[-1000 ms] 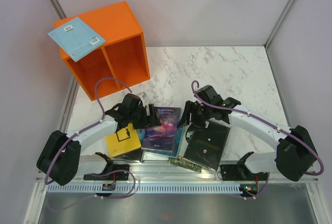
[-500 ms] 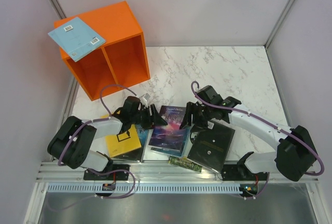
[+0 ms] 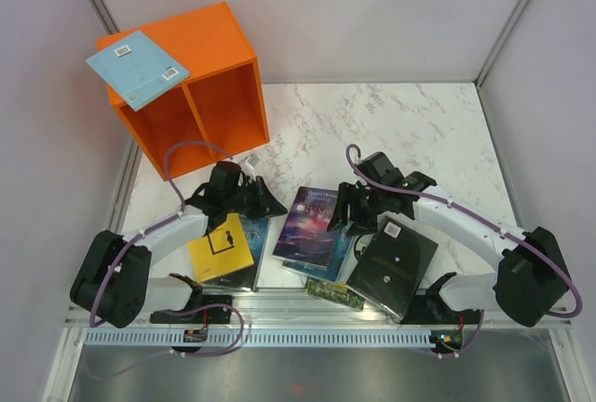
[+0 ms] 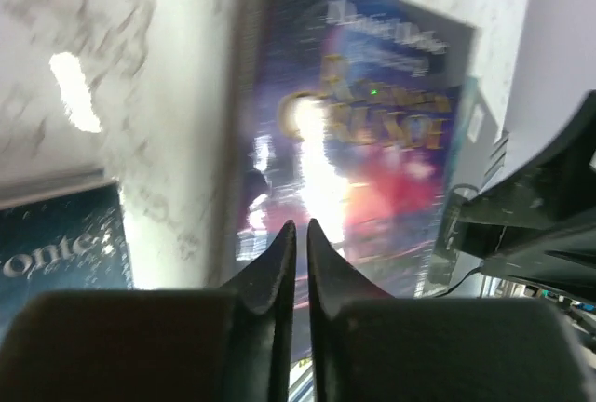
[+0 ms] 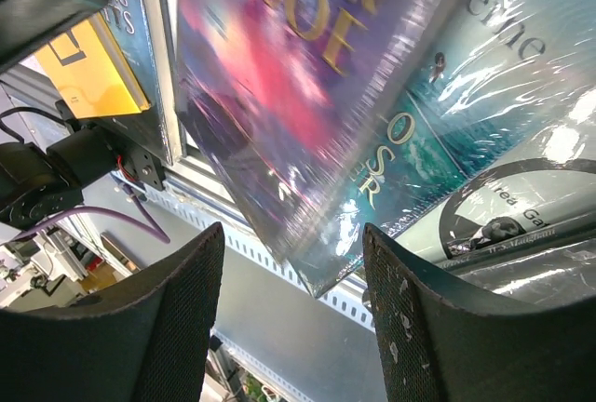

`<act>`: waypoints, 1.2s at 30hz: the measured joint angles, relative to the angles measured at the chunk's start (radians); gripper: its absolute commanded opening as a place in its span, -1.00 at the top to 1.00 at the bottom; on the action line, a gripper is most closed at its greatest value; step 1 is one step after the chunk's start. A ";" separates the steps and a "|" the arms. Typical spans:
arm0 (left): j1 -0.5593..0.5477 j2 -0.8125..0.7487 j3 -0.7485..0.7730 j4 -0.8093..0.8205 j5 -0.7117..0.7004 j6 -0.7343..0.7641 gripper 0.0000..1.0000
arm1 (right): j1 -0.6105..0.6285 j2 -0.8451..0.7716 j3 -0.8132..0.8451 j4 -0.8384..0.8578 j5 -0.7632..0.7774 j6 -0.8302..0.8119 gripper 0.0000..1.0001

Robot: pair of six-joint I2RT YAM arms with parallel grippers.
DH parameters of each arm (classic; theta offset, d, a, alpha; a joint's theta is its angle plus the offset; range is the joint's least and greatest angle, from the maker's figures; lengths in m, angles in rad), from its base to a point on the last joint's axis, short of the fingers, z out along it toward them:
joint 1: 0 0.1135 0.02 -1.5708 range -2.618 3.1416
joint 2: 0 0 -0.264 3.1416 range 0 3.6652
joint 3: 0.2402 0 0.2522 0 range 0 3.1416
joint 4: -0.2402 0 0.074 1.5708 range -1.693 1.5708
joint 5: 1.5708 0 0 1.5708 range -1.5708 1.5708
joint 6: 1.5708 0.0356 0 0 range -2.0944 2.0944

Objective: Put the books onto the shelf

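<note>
You've got a white marble table (image 3: 410,123) w/ grey veins at centre. Plain pale walls (image 3: 372,11) at 9, 12 & 3 o'clock. Alu posts (image 3: 510,20) at 11 & 1. Grey metal ledge (image 3: 298,369) at 6. Light's even, soft.

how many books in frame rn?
7 visible: light blue book atop the shelf; yellow book over dark blue book, front left; galaxy book over teal book, centre; black book, front right; green-gold book's edge in front. Stacks may hide more.
</note>
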State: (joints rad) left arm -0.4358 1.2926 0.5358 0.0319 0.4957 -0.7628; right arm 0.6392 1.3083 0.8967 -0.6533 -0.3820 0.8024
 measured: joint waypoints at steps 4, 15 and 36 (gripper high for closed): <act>0.001 0.018 0.042 0.006 0.012 0.016 -0.02 | -0.032 0.000 0.000 -0.005 -0.001 -0.021 -0.33; 0.010 0.156 0.097 -0.055 -0.078 0.048 -0.28 | -0.118 0.134 0.089 0.002 -0.013 -0.066 -0.33; 0.025 0.185 0.129 -0.100 -0.101 0.056 -0.22 | -0.156 0.531 0.314 0.171 0.050 -0.064 -0.12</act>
State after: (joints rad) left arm -0.4107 1.4780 0.6647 -0.0685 0.3946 -0.7063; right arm 0.4828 1.8397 1.2110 -0.4824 -0.3317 0.7387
